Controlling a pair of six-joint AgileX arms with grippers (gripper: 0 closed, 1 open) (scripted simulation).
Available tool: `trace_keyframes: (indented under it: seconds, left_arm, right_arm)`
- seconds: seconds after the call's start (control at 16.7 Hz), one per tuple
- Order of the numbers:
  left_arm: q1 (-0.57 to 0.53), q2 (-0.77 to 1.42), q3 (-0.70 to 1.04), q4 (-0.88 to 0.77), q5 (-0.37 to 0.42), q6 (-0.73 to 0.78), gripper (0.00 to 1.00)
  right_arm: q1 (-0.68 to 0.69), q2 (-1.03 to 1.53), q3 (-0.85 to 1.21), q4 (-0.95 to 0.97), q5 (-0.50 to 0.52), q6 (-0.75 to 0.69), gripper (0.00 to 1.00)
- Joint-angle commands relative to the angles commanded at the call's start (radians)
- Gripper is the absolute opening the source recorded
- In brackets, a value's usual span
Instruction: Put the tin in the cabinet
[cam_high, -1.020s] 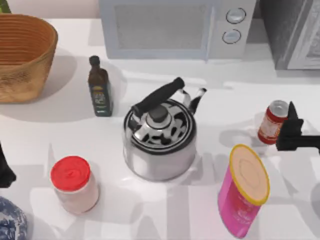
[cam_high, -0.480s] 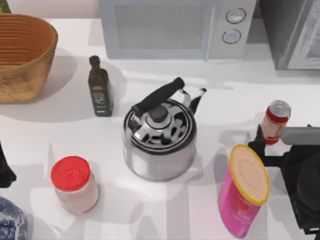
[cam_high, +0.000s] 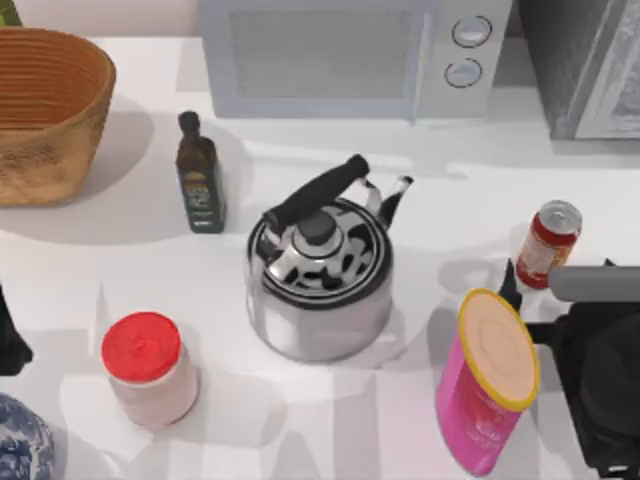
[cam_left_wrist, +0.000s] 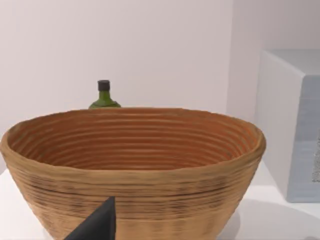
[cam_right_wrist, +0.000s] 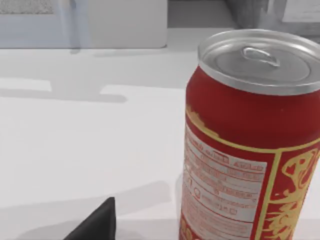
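The tin (cam_high: 549, 243), a slim red can with a silver top, stands upright on the white table at the right, in front of the cabinet (cam_high: 585, 70) in the far right corner. My right gripper (cam_high: 538, 282) is open at the tin's near side, and one dark fingertip (cam_high: 509, 280) shows just left of the can's base. In the right wrist view the tin (cam_right_wrist: 250, 150) looms close, with a gap between it and the fingertip (cam_right_wrist: 97, 226). My left gripper (cam_high: 10, 340) is parked open at the table's left edge.
A pink canister (cam_high: 487, 385) stands just left of my right arm. The steel kettle (cam_high: 320, 270) sits mid-table, with the white microwave (cam_high: 330, 60) behind it. A dark bottle (cam_high: 200, 175), a wicker basket (cam_high: 50, 110) and a red-lidded jar (cam_high: 148, 368) stand to the left.
My right arm has swung from the tin's right side round to its near side and closed in on it. The tin has stayed in place, and the left arm has not moved.
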Motion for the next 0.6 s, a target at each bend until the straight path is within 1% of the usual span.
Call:
trace_keyframes:
  seconds: [0.18,0.6]
  left_arm:
    - [0.0,0.0,0.0,0.0,0.0,0.0,1.0]
    - [0.0,0.0,0.0,0.0,0.0,0.0,1.0]
  right_arm:
    - [-0.014,0.002,0.011,-0.009,-0.011,-0.003,1.0]
    - [-0.118,0.07,0.196,-0.108,-0.114,-0.032,1.0]
